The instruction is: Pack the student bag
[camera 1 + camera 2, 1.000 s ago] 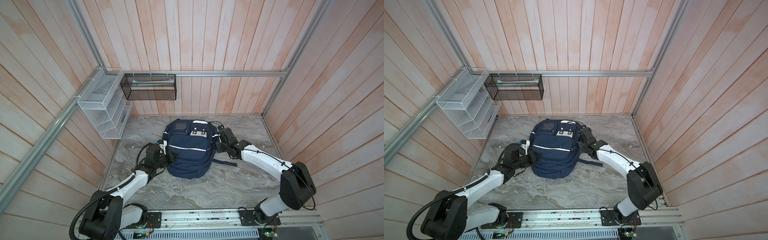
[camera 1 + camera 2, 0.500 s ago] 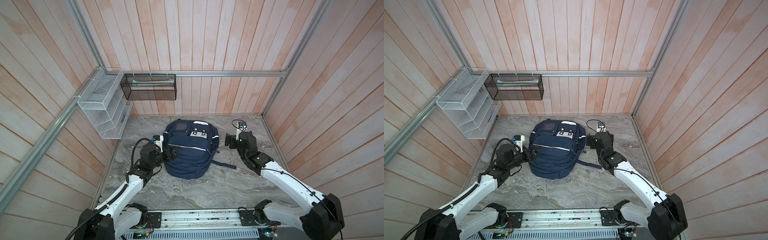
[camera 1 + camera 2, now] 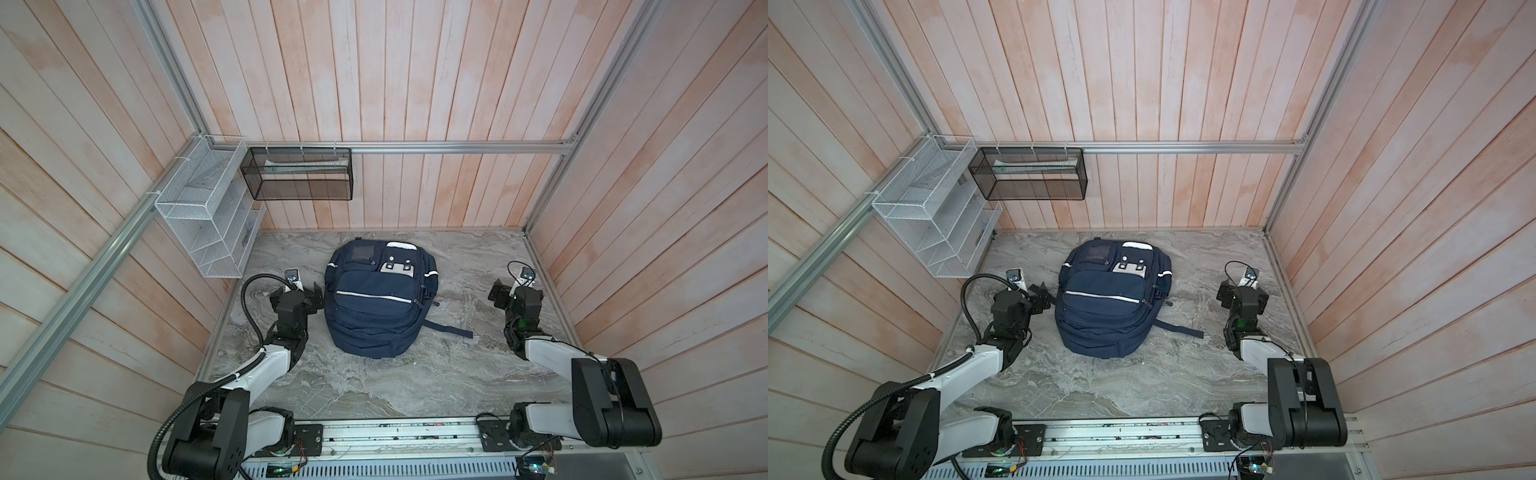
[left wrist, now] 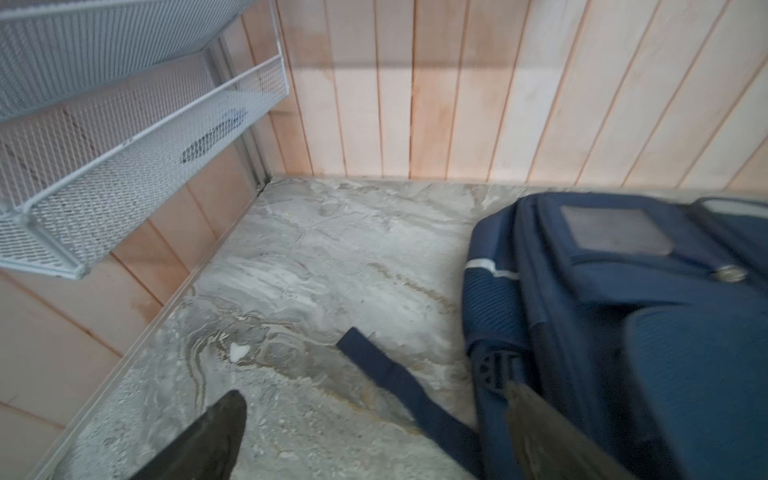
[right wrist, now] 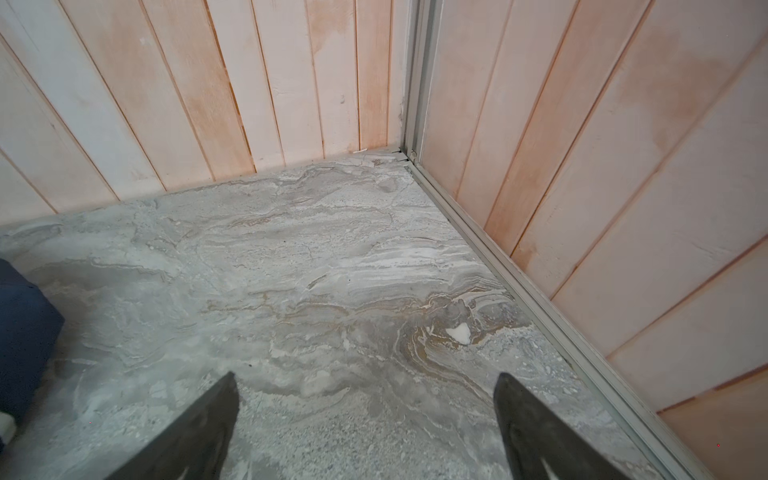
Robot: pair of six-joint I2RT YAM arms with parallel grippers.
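On the left wall (image 3: 83, 208), upper left in both top views, a white mesh rack (image 3: 199, 232) with slanted tiers. In its lowest tier a small dark thing (image 4: 212, 133), plainer in the left wrist view but too blurred to name. Beside the rack, on the back wall (image 3: 415, 83), a black mesh basket (image 3: 299, 183) with a pale long item (image 3: 303, 165) inside, near its upper edge.

In the middle of the table (image 3: 415, 382), the student bag (image 3: 376, 309), lying flat, front pockets up, top end toward the back wall.

Left pincer (image 3: 316, 297) just beside the bag's left side, wide open, holding nothing. In the left wrist view a loose navy strap (image 4: 399, 386) on the table between its fingers (image 4: 216, 432), not to make out from above.

Right pincer (image 3: 497, 293) well apart from the bag, near the right wall (image 3: 665, 208), also wide open and empty. In the right wrist view only table, room corner (image 5: 405, 153) and a bit of bag at the left edge.

Second strap (image 3: 449, 330) stretched out toward the lower right of the bag.
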